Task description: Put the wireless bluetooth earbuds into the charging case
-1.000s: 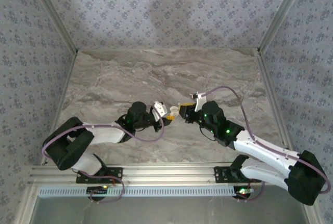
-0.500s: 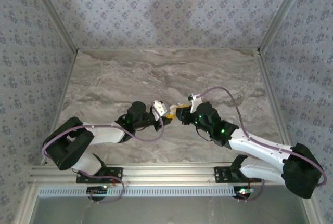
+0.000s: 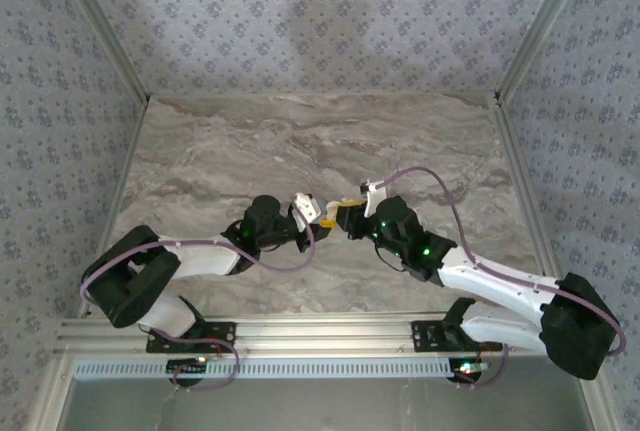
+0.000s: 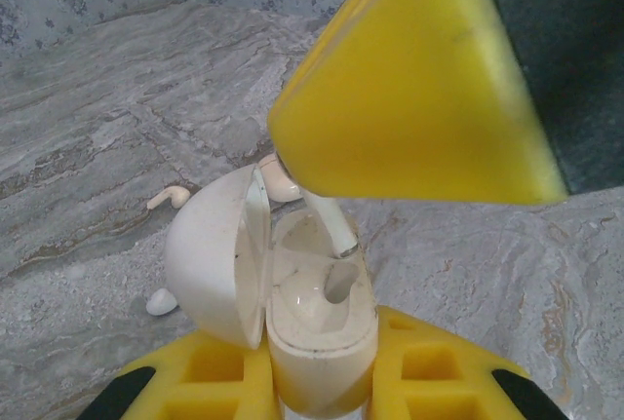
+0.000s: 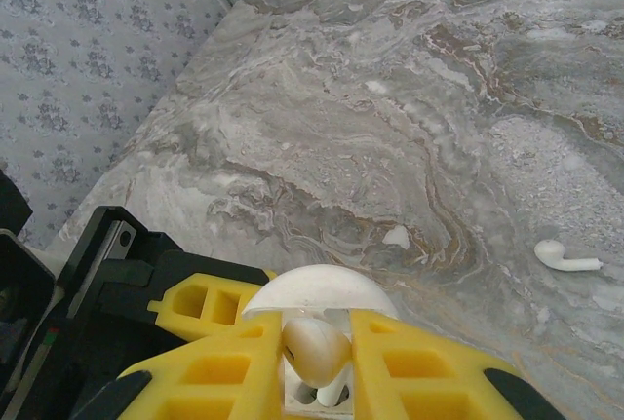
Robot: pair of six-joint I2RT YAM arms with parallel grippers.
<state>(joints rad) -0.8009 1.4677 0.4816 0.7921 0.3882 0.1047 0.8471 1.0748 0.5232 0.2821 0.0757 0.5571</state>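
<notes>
Jaws: left gripper (image 4: 322, 396) clamped on open case (image 4: 320, 327), right gripper (image 5: 317, 366) pinching one earbud (image 5: 314, 345) at its socket, seemingly part-seated; other earbud (image 5: 564, 256) lies loose on table (image 5: 439, 98). Light, slick, hard: grip the head.

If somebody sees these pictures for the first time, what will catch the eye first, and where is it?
At mid-table the left end effector grips an open white charging case. The right end effector holds one earbud at the case's opening. A second earbud lies loose on the marbled table nearby.
</notes>
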